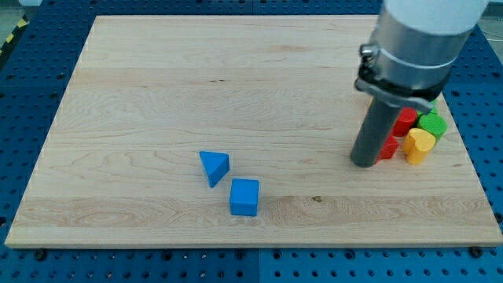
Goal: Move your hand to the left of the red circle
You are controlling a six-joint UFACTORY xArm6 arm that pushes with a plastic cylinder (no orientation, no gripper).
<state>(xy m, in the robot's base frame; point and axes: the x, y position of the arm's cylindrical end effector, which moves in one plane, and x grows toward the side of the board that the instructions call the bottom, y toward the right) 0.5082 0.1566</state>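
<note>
My tip [364, 163] rests on the wooden board at the view's right, just left of a cluster of blocks. A red block [390, 147] touches or nearly touches the rod on its right side; its shape is partly hidden by the rod. A second red block [405, 120] sits just above it, also partly hidden. A yellow block [418, 145] and a green block [431, 124] lie further right in the same cluster. Which red block is the circle cannot be made out.
A blue triangle [214, 167] and a blue cube [244, 196] lie at the lower middle of the wooden board [196, 79]. The arm's grey body [416, 39] hangs over the upper right. The board's right edge is close to the cluster.
</note>
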